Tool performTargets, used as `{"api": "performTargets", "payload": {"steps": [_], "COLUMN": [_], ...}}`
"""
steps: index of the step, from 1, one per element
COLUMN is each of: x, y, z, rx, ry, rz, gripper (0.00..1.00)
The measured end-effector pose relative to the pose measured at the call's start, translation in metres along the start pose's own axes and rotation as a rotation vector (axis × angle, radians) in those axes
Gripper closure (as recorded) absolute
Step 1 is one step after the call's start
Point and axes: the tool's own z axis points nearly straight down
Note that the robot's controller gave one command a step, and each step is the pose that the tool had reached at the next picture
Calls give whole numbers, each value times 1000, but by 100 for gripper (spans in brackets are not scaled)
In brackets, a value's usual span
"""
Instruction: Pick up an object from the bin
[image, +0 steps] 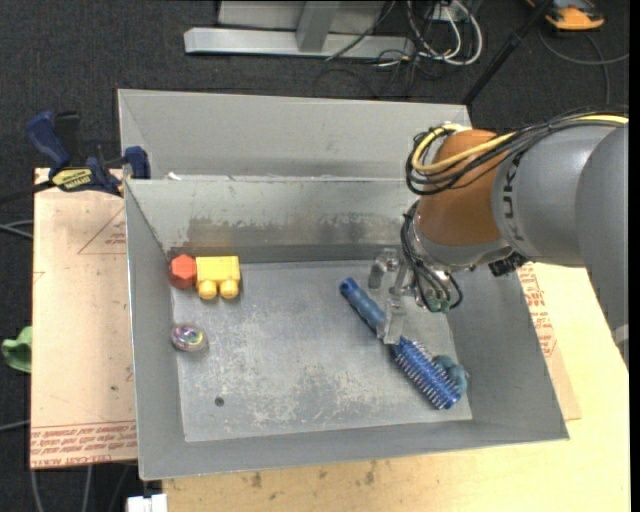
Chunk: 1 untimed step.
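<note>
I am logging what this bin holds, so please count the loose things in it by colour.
Red: 1, the red block
Yellow: 1, the yellow block
Blue: 2, the blue brush and the blue-teal thing against its bristles
Purplish and shiny: 1, the small round thing
Total: 5

**Silver-grey KUKA arm (570, 200) with an orange wrist cover (460, 195)**

The thick, rounded arm is matt silver-grey, with part of the maker's name in dark letters (507, 185) on its side. A smooth, glossy orange shell caps the wrist, and yellow, black and white cables (430, 160) loop in a bundle across its top. Under it sits a small gripper (393, 330) of pale bare metal, with thin dark wires (440, 292) curling beside it.
</note>
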Motion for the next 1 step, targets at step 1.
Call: {"api": "performTargets", "payload": {"steps": [1], "x": [26], "y": [-7], "z": [9], "rx": [-1], "ry": [-6], "rz": [59], "gripper": [0]}}
